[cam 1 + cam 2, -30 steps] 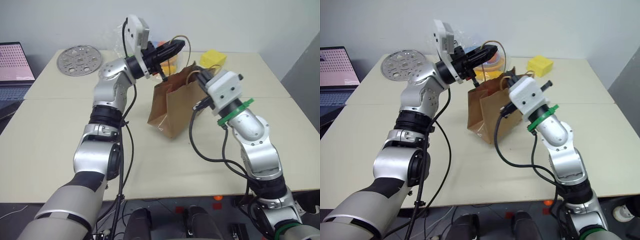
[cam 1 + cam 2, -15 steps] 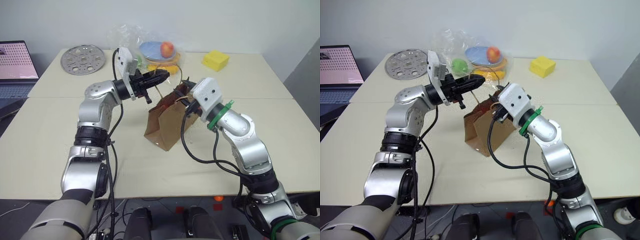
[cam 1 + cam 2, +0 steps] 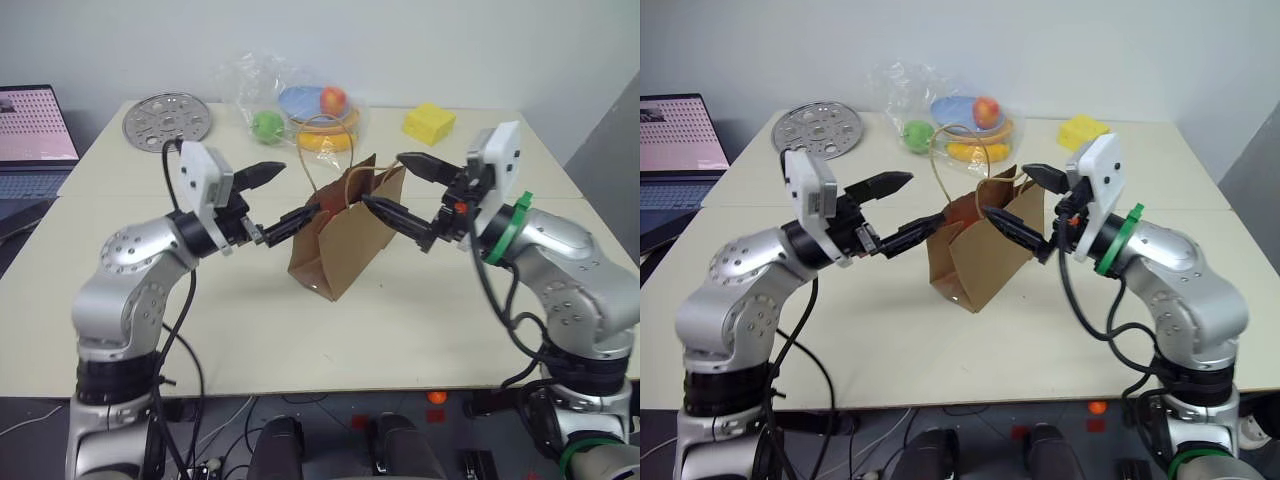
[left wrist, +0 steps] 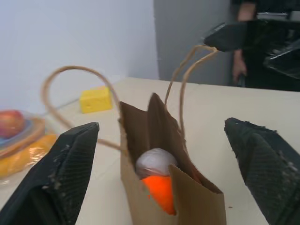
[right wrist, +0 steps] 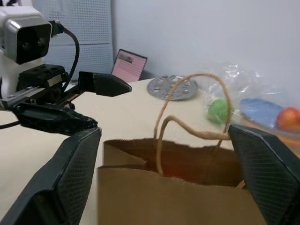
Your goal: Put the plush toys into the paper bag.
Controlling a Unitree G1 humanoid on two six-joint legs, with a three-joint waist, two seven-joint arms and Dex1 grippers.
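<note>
Loading done: both plush toys [image 4: 157, 176] inside paper bag [image 3: 345, 235], left gripper [image 3: 275, 198] at 9 o'clock and right gripper [image 3: 405, 188] at 3 o'clock released, empty; next, right arm clears, left gripper closes at bag's lower left side.

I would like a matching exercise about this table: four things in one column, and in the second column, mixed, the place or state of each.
Things:
1. paper bag
2. orange plush toy
3. yellow block
4. left gripper

Places or states:
A. inside the bag, under the white plush toy
B. open, holding nothing
C. standing between the two grippers
D. near the far edge of the table

Pairs: 1-C, 2-A, 3-D, 4-B
</note>
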